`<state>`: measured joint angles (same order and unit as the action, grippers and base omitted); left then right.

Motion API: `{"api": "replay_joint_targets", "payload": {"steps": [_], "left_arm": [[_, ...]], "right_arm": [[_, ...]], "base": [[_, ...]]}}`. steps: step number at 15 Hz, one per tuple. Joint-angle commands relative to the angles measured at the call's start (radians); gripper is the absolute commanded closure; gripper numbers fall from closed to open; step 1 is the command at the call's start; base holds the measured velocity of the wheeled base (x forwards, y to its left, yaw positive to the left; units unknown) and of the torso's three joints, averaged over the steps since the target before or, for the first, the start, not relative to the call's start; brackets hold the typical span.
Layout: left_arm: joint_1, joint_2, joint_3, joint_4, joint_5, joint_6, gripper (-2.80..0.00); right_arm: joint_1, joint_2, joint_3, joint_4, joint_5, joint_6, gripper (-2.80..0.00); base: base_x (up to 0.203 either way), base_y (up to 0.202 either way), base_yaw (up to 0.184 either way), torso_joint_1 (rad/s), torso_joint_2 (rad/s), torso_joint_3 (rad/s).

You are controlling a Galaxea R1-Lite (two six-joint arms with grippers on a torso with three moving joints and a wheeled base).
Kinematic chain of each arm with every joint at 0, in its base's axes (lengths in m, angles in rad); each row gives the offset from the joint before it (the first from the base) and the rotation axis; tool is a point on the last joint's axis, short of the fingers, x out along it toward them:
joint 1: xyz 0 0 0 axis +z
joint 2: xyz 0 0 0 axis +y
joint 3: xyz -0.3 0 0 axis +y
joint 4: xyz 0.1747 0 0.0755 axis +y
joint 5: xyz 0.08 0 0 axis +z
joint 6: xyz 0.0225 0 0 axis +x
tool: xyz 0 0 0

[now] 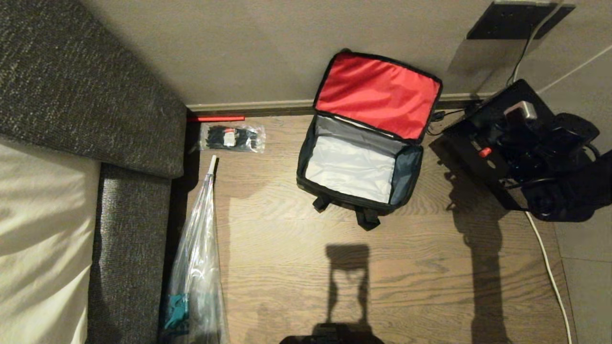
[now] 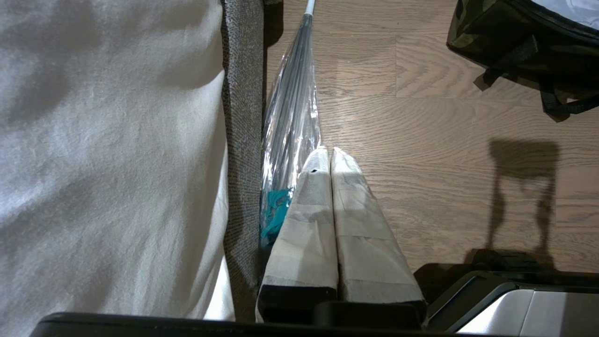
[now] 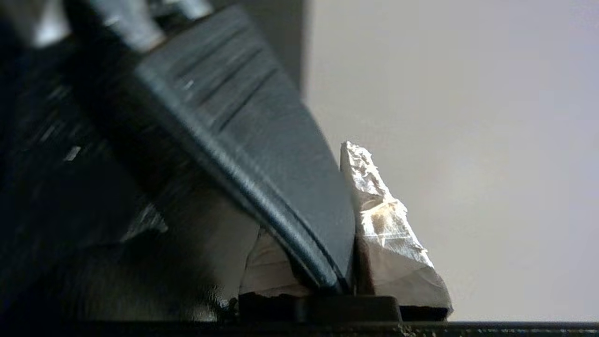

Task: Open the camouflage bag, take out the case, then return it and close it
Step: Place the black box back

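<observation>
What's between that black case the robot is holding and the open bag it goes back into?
A black cord with its plug, on the floor near the wall. The bag sits on the floor with its red lid flipped back against the wall and its pale inside bare. The right gripper holds the case off to the bag's right, with the cord and plug on the floor between them.

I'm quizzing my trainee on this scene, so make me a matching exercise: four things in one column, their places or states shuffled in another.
1 camouflage bag
2 case
3 left tool
4 clear umbrella

A shut, empty, near the sofa
B open, red lid against the wall
C gripped in the right tool
D lying along the sofa

Pairs: 1-B, 2-C, 3-A, 4-D
</observation>
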<state>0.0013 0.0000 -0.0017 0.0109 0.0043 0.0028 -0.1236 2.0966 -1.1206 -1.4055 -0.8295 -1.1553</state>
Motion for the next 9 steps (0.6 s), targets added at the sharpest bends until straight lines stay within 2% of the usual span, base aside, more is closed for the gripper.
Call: {"api": "replay_joint_targets", "payload": {"steps": [1,5,9], "left_arm": [[0.0,-0.002,0.0,0.0,0.0,0.0,0.0],[0.001,-0.002,0.0,0.0,0.0,0.0,0.0],[0.0,-0.002,0.0,0.0,0.0,0.0,0.0]], "right_arm": [[0.003,-0.2,0.134,0.002,0.0,-0.012,0.0],[0.052,-0.406,0.273,0.099,0.021,-0.024,0.0],[0.215,-0.528,0.3,0.218,0.024,-0.032,0.0]], "base": [[0.0,0.0,0.0,0.0,0.0,0.0],[0.0,0.0,0.0,0.0,0.0,0.0],[0.0,0.0,0.0,0.0,0.0,0.0]]}}
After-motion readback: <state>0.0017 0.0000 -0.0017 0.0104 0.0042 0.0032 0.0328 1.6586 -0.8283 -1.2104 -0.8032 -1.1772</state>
